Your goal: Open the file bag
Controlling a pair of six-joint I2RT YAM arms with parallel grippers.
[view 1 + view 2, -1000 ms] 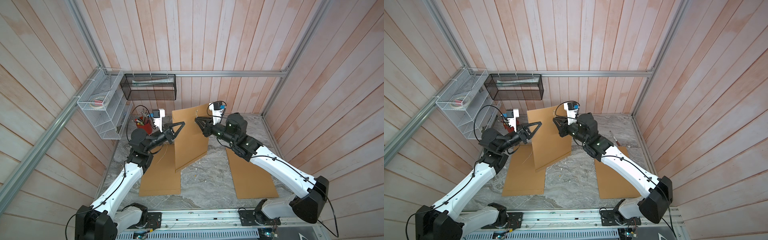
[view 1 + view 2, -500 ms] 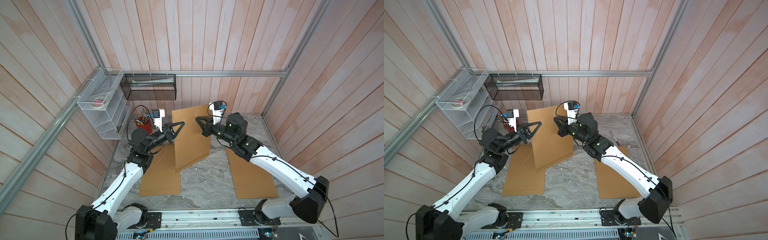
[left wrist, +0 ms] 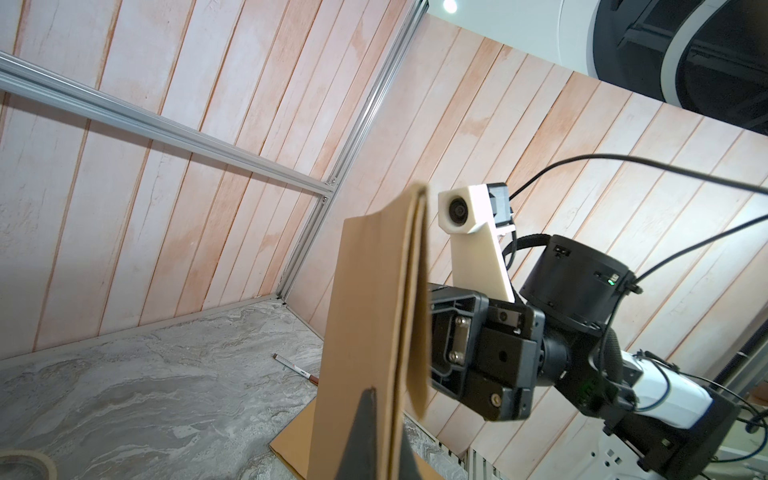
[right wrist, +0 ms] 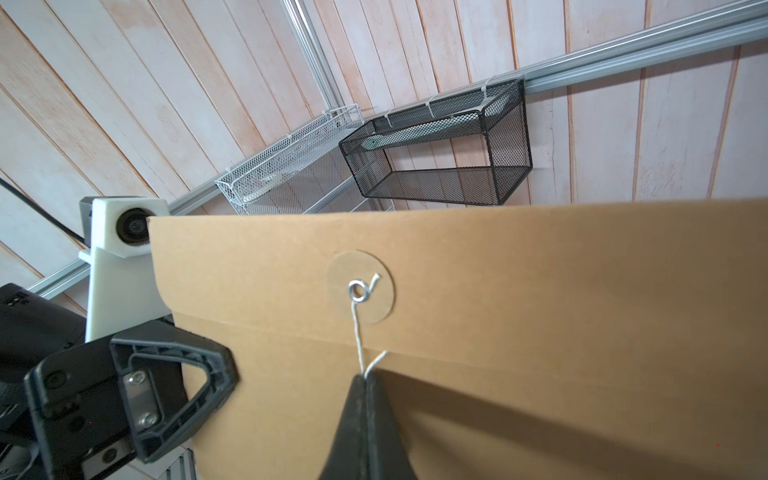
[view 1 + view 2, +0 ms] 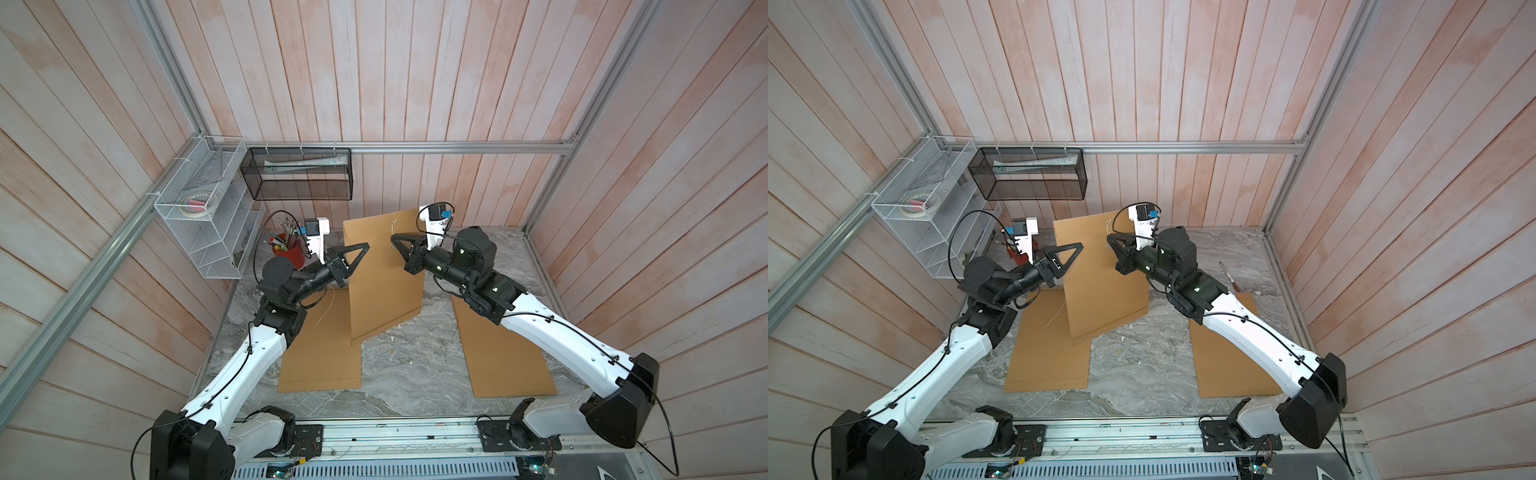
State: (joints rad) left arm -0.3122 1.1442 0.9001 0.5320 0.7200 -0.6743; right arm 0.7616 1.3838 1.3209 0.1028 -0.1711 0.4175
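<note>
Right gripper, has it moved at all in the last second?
No. The right gripper sits at the same spot below the back rail in a top view; only its jaws closed, on the string.

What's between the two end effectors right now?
The upright file bag, in both top views. The left end effector clamps its edge; the right end effector pinches its string.

White wire rack (image 5: pixel 199 232), black mesh basket (image 5: pixel 299 187) beside it; red pen cup (image 5: pixel 289 254), marker (image 5: pixel 1229 276) on table (image 5: pixel 395 374)
</note>
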